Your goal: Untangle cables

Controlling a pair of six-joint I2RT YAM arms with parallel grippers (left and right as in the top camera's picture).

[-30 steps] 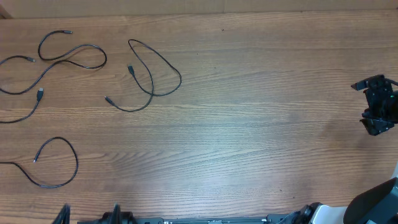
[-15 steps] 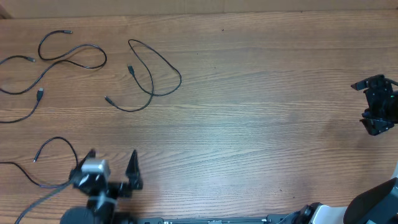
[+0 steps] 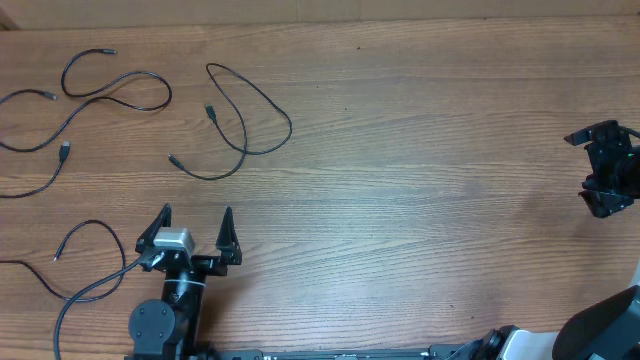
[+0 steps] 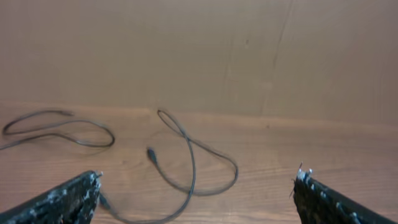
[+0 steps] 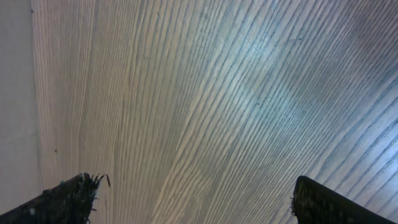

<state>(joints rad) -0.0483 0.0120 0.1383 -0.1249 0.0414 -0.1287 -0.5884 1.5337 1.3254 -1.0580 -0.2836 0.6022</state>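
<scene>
Loosely looped, cables (image 3: 245, 150) lying mostly left-right, apart

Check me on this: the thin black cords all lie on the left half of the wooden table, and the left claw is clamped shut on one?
Not clamped: the left gripper is open and holds nothing, as the overhead view shows. The thin black cords do all lie on the left half of the wooden table.

Pale wood-grain table (image 3: 420, 200), plain tan wall (image 4: 186, 50) behind
</scene>
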